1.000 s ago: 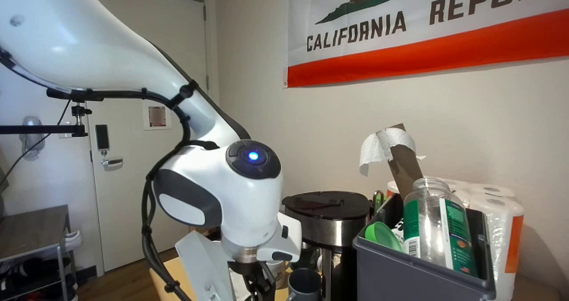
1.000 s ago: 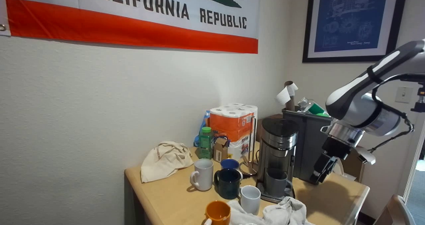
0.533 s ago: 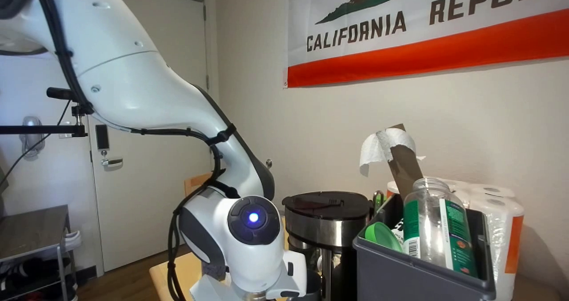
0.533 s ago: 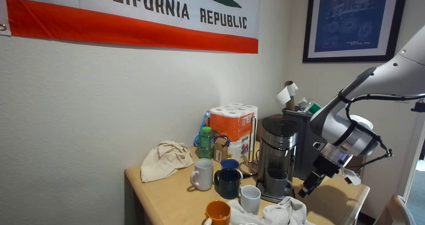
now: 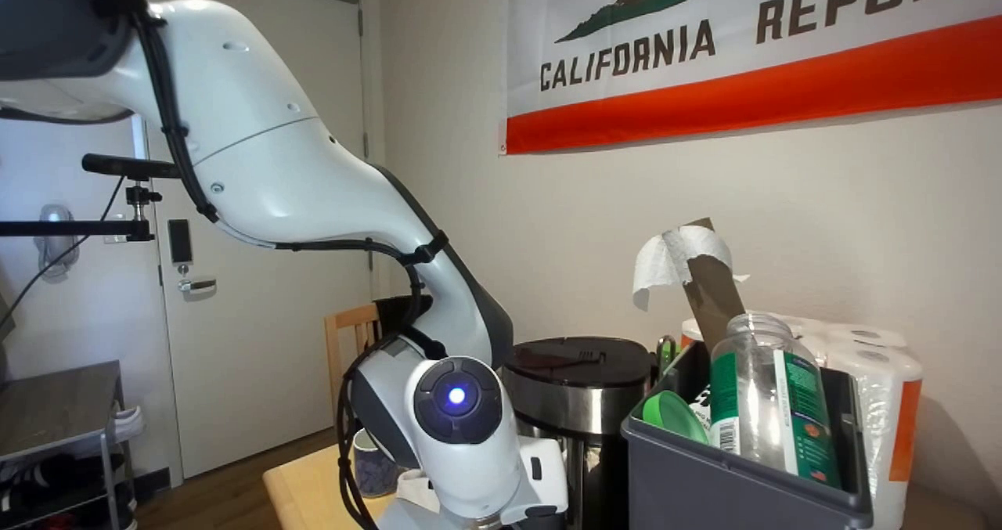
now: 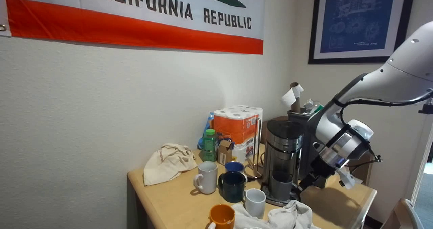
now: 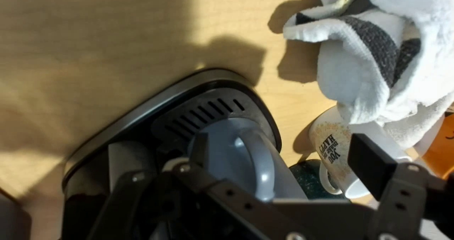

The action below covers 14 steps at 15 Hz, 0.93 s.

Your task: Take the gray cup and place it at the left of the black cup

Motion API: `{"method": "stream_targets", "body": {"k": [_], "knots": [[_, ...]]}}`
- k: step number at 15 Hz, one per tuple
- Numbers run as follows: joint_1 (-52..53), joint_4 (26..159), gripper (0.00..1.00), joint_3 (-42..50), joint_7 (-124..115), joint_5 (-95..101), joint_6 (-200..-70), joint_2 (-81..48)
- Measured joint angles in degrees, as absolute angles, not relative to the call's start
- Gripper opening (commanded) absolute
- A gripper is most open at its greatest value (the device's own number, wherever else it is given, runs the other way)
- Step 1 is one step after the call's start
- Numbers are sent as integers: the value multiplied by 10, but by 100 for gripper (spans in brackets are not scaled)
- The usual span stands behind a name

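The gray cup (image 6: pixel 281 186) stands upright on the drip tray of the coffee maker (image 6: pixel 285 141), its handle facing my gripper. In the wrist view the gray cup (image 7: pixel 227 151) lies between my fingers, with its handle toward the camera. My gripper (image 7: pixel 285 158) is open, one finger over the cup's side and the other well apart beyond its handle side. In an exterior view the gripper (image 6: pixel 300 188) is beside the cup's handle; contact cannot be told. The black cup (image 6: pixel 232 187) stands upright on the table; part of the dark cup (image 7: pixel 306 178) shows in the wrist view.
A white cup (image 6: pixel 255 203), a white towel (image 6: pixel 291 217) and an orange cup (image 6: pixel 222 216) lie near the coffee maker. A tall white mug (image 6: pixel 207 178) and a blue mug (image 6: pixel 234 167) stand by the black cup. A gray bin (image 5: pixel 744 483) stands behind the coffee maker.
My arm has moved down and in toward the coffee maker, bringing the gripper from the table's open side to the gray cup's handle. The cups have not moved.
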<state>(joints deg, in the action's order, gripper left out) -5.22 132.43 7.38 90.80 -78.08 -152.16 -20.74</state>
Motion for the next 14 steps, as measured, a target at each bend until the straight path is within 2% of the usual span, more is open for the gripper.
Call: {"method": "stream_targets", "body": {"k": [6, 7, 8, 10, 14], "knots": [[-48, 1304, 100, 61, 1003, -879, -1539, -236], [-47, 1301, 95, 60, 1018, -894, -1544, -240], [-45, 1298, 74, 60, 1031, -906, -1549, -243], [-44, 1294, 69, 60, 1053, -927, -1555, -245], [-44, 1292, 37, 60, 1088, -965, -1562, -245]]}}
